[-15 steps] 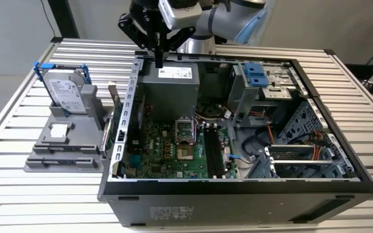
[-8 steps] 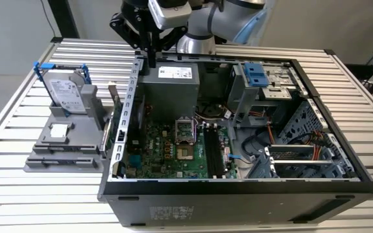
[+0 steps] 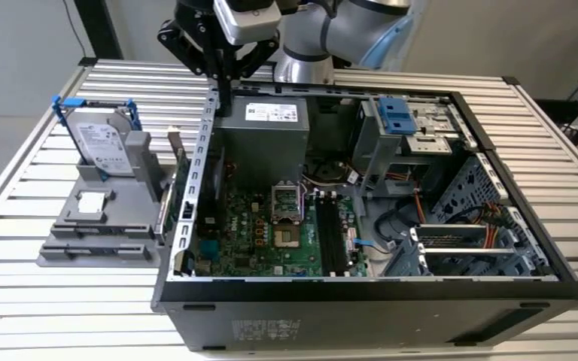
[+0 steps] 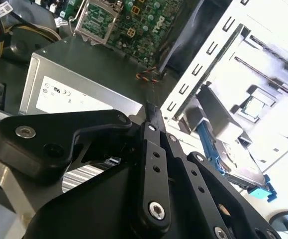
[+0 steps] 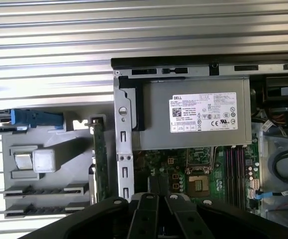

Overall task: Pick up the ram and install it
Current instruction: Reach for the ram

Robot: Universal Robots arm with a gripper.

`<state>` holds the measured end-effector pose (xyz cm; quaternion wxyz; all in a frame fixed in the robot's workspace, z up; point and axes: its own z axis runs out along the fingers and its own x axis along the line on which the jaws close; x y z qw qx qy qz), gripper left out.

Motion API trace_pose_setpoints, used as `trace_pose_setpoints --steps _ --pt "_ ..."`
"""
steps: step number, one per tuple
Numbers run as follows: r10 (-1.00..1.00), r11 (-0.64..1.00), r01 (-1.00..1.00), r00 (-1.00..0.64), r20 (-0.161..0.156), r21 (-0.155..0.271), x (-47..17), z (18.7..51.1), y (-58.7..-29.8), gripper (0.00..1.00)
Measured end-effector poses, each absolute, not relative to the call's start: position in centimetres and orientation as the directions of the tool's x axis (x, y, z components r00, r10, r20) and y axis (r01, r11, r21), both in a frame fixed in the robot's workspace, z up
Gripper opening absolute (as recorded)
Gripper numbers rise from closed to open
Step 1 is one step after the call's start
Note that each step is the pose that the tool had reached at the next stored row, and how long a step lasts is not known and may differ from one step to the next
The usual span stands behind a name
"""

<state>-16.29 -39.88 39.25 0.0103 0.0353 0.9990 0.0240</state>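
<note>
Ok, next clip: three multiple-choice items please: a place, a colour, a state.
1. The tool is: A among the motherboard slots; B above a corner of the case by the power supply; C over bare table.
2. The hard drive has a frame that is: A red; B blue; C yellow.
3. The ram is: A in the tool; B in a motherboard slot; C standing in the grey holder.
1 B, it hangs by that corner; 2 B, blue bars flank the drive; 3 C, it stands on edge outside the case.

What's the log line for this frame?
black gripper: shut, empty, over edge of open computer case by grey power supply | long thin green ram stick: on edge in grey holder beside case, untouched
</note>
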Motion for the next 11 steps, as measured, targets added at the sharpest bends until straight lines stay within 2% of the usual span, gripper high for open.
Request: trace_pose_setpoints --steps 11 --pt "0.071 0.996 0.070 -0.997 -0.019 0.049 -17.8 39.3 -39.9 0.00"
